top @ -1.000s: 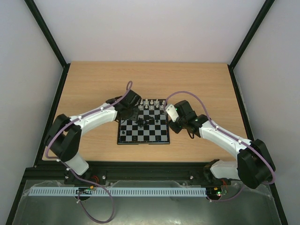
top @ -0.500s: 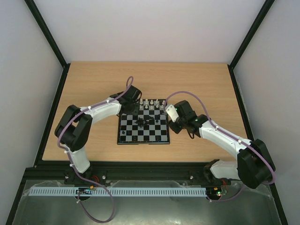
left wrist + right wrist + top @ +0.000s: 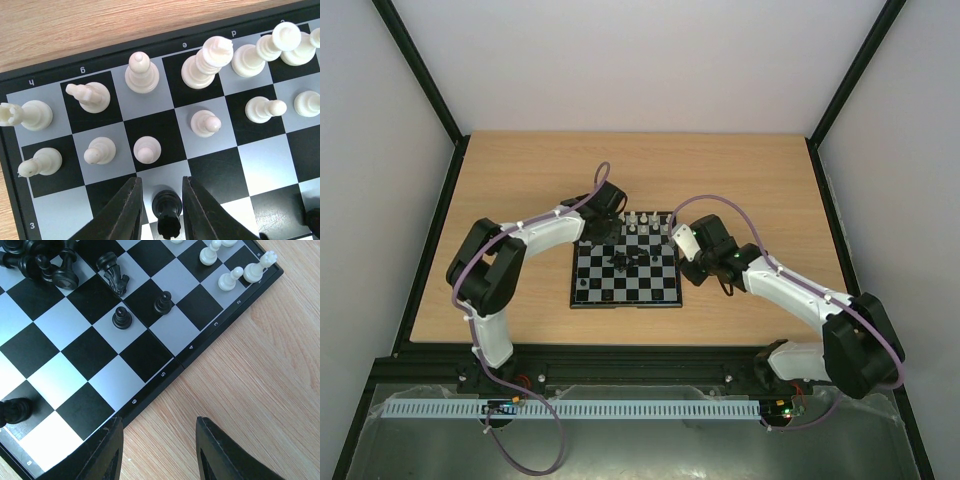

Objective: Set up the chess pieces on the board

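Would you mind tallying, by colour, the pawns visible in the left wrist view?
White pawns: 6
Black pawns: 0
Total: 6
The dark piece cut off at the lower right edge is not counted, as its kind cannot be told.
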`<state>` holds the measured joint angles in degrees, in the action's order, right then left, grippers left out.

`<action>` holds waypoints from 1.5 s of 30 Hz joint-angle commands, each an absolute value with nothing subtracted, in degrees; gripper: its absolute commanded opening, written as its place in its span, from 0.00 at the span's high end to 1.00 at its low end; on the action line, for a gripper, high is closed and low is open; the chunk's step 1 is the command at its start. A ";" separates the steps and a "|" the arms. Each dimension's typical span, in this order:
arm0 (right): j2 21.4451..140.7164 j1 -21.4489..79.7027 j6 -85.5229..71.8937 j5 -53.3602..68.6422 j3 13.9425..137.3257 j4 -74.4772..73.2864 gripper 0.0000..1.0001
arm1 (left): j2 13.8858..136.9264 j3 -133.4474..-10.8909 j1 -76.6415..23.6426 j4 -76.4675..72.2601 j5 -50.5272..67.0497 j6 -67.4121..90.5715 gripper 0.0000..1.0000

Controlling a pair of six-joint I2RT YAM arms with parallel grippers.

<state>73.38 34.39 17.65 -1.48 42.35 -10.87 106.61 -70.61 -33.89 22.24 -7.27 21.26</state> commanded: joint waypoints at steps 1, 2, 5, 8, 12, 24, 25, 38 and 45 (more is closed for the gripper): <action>74.18 34.37 18.16 -0.79 42.87 -13.43 0.58 | 107.61 -71.62 -33.89 23.52 -7.38 21.45 0.78; 74.27 34.37 18.18 -0.71 42.91 -13.52 0.58 | 107.85 -71.74 -33.92 23.78 -7.38 21.45 0.78; 74.35 34.36 18.19 -0.70 42.98 -13.53 0.58 | 108.28 -71.74 -34.01 24.23 -7.38 21.45 0.79; 74.36 34.37 18.20 -0.64 42.98 -13.53 0.58 | 108.38 -71.63 -34.20 24.26 -7.31 21.45 0.80; 74.61 34.37 18.28 -0.63 42.98 -13.64 0.58 | 108.39 -71.65 -34.34 24.58 -7.21 21.34 0.84; 74.71 34.37 18.28 -0.45 42.98 -13.67 0.58 | 102.45 -70.83 -35.05 27.79 -8.77 21.53 0.90; 74.64 34.32 18.28 -0.48 42.98 -13.71 0.58 | 101.20 -70.50 -35.07 28.18 -8.81 21.60 0.90; 74.68 34.37 18.24 -0.48 43.07 -13.71 0.58 | 81.88 -57.00 -38.52 35.64 -7.17 26.36 0.90; 75.01 34.35 17.93 -0.07 43.24 -13.96 0.58 | 75.06 -50.19 -41.35 38.36 -4.85 29.21 0.90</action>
<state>74.28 34.39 17.80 -0.60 42.35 -11.75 77.97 -52.66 -40.25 34.74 -6.39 26.81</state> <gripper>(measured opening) 0.420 0.103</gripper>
